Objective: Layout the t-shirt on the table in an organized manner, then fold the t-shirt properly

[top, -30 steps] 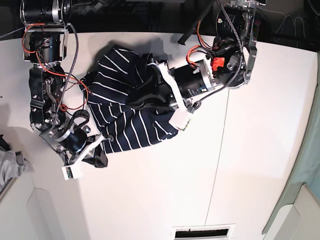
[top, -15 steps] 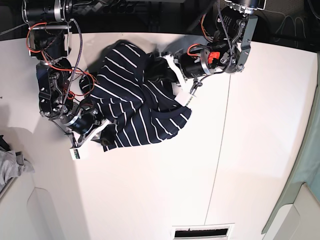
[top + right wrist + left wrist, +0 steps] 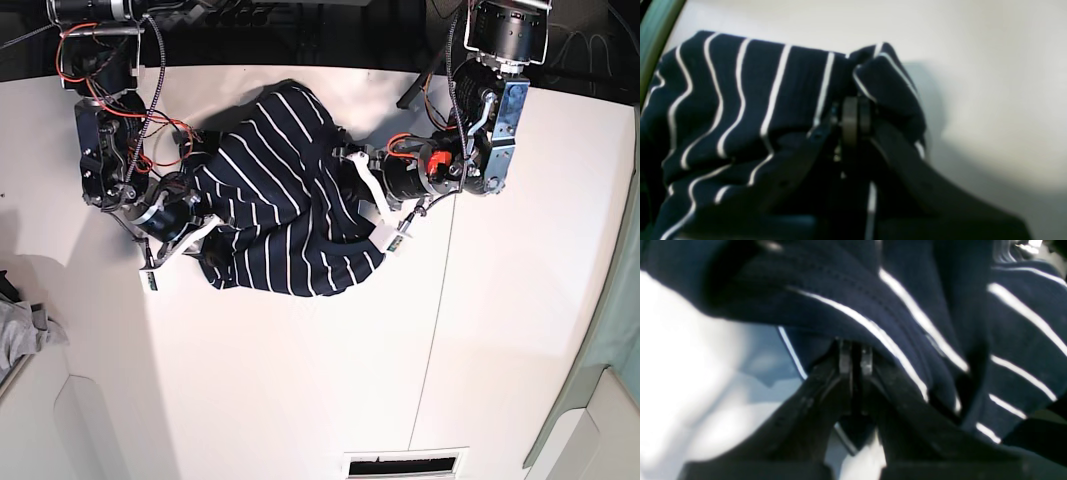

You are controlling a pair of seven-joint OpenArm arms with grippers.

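The t-shirt [image 3: 280,200], dark navy with thin white stripes, lies bunched and partly raised on the white table [image 3: 300,380], between the two arms. In the left wrist view my left gripper [image 3: 853,361] is shut on a fold of the t-shirt [image 3: 940,323], which drapes over and around its fingers. My right gripper [image 3: 856,116] is shut on another edge of the t-shirt [image 3: 750,90], just above the tabletop [image 3: 990,66]. In the base view the left arm [image 3: 470,165] holds the cloth's right side and the right arm [image 3: 110,170] its left side.
A small grey cloth [image 3: 20,335] lies at the table's left edge. A thin dark seam [image 3: 432,340] runs down the tabletop right of the shirt. A dark slot [image 3: 405,466] sits at the front edge. Red and black cables hang along both arms.
The arm on the base view's left pulled its end of the shirt up, away from the front edge. The other arm swung down and right. The shirt shifted toward the back and spread wider.
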